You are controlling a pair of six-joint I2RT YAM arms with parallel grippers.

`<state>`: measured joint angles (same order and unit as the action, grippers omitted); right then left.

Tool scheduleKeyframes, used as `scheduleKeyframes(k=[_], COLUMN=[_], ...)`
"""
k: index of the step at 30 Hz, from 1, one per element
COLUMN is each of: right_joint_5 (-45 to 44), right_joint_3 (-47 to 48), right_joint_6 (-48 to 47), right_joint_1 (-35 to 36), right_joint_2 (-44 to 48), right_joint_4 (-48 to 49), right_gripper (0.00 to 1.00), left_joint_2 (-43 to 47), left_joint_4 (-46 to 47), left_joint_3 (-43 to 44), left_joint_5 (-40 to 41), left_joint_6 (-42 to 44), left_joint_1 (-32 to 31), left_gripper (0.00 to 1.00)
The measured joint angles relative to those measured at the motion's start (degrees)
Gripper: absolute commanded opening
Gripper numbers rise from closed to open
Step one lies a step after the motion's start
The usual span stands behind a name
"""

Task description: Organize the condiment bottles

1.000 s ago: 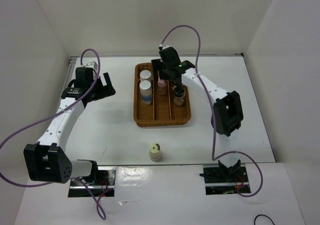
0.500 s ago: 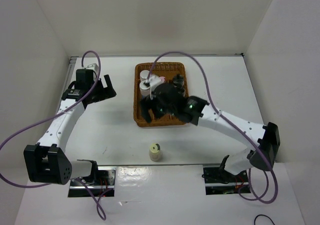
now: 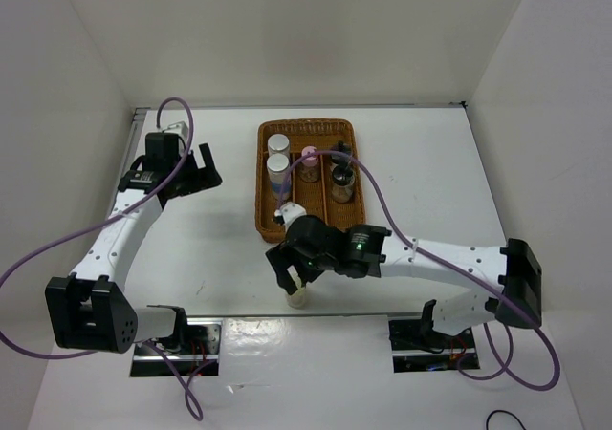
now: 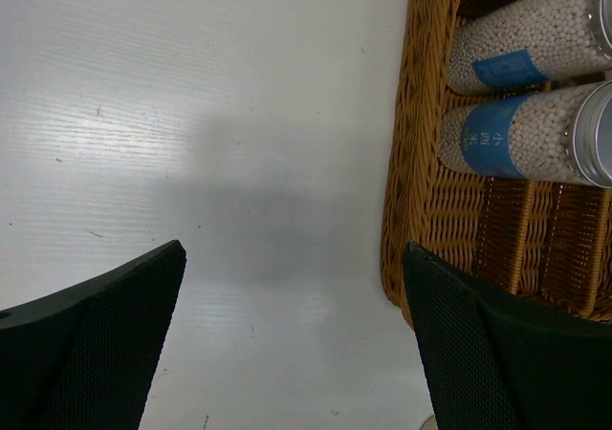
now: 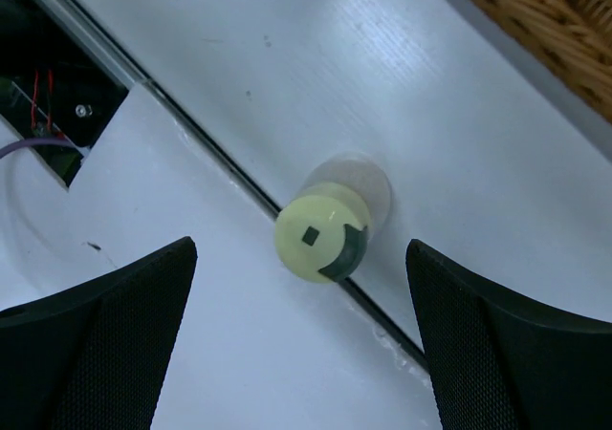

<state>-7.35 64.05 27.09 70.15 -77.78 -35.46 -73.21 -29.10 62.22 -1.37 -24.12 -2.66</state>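
Observation:
The yellow-capped bottle point(image 3: 299, 299) stands upright near the table's front edge, outside the wicker basket point(image 3: 260, 177). My right gripper point(image 3: 295, 272) hangs over it, open. In the right wrist view the yellow cap point(image 5: 322, 234) lies between the spread fingers, untouched, with the right gripper point(image 5: 301, 248) still above it. In the basket stand two silver-capped bottles point(image 3: 278, 153), a pink-capped one point(image 3: 310, 159) and two black-topped ones point(image 3: 342, 174). My left gripper point(image 3: 196, 167) is open and empty left of the basket. The left wrist view shows my left gripper point(image 4: 292, 253) over bare table, beside the two blue-labelled bottles point(image 4: 531, 96).
A dark seam point(image 5: 229, 167) at the table's front edge runs right under the yellow-capped bottle. An opening with wires point(image 5: 48, 96) lies beyond it. The basket's left wall point(image 4: 411, 162) is close to my left gripper's right finger. White walls enclose the table.
My right arm has swung from over the basket down to the front edge and now sits over the yellow-capped bottle. The left arm has not moved.

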Motion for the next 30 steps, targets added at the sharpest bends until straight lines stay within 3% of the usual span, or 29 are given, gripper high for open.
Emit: scheduleKeyframes(k=[12, 23, 25, 30], right_joint_5=[-4.94, -6.73, -6.73, -6.75], right_joint_3=[-0.55, -0.57, -0.72, -0.72], right_joint_6=[4.35, 5.64, 5.70, 5.90], right_joint_1=[2.73, 2.73, 2.73, 2.73], right_joint_2=[-7.85, -11.87, -11.98, -12.04], right_joint_4=[-0.13, -0.13, -0.15, -0.15], right_gripper=[0.91, 0.81, 0.77, 0.56], left_joint_2=[2.45, 3.02, 3.02, 3.02], left_joint_4=[-0.48, -0.44, -0.46, -0.46], left_joint_3=[-1.64, -1.88, -2.12, -2.38], left_joint_5=[0.48, 1.18, 1.31, 1.51], left_joint_6=[0.20, 0.20, 0.17, 0.20], left_joint_1=[0.00, 0.00, 0.00, 0.00], left_gripper=[1.00, 1.00, 1.00, 1.00])
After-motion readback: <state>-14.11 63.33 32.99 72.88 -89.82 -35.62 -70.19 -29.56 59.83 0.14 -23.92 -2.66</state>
